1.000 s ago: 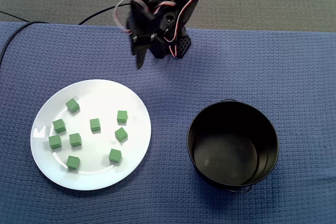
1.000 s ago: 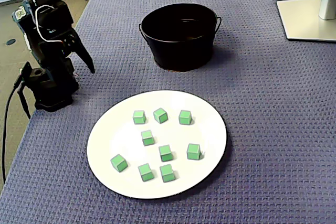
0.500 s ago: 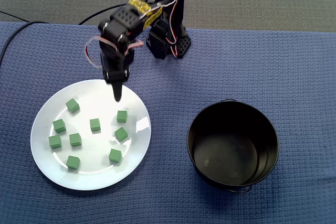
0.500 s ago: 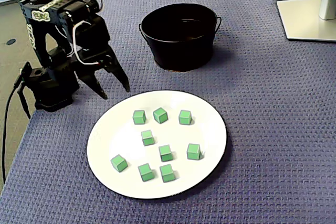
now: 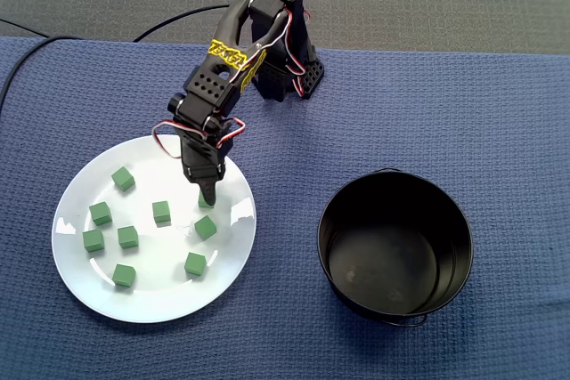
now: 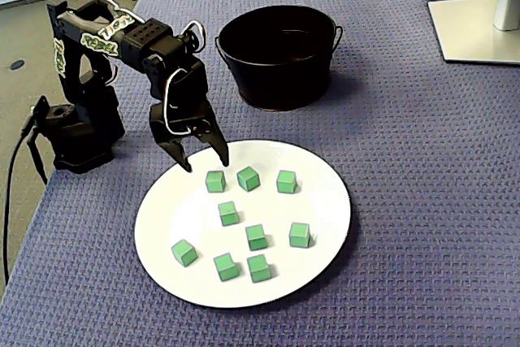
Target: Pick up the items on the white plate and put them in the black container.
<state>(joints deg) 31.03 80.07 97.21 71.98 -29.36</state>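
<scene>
Several small green cubes lie on the white plate [image 5: 151, 302], also seen in the other fixed view [image 6: 325, 209]. My gripper [image 6: 205, 159] hangs open just above the plate's far-left edge, its two black fingertips straddling the space right behind one green cube [image 6: 214, 181]. In the fixed view from above, the gripper [image 5: 207, 191] points down and mostly covers that cube. Nothing is held between the fingers. The black container [image 5: 327, 211] stands to the right of the plate and holds nothing; in the other fixed view the container [image 6: 280, 79] is behind the plate.
The arm's base [image 6: 77, 136] stands at the left edge of the blue cloth, with a black cable [image 6: 12, 193] hanging off it. A white monitor foot [image 6: 475, 30] sits at the far right corner.
The arm has unfolded from its tucked pose and swung down over the plate. The gripper has opened and dropped to just above a cube near the plate's edge.
</scene>
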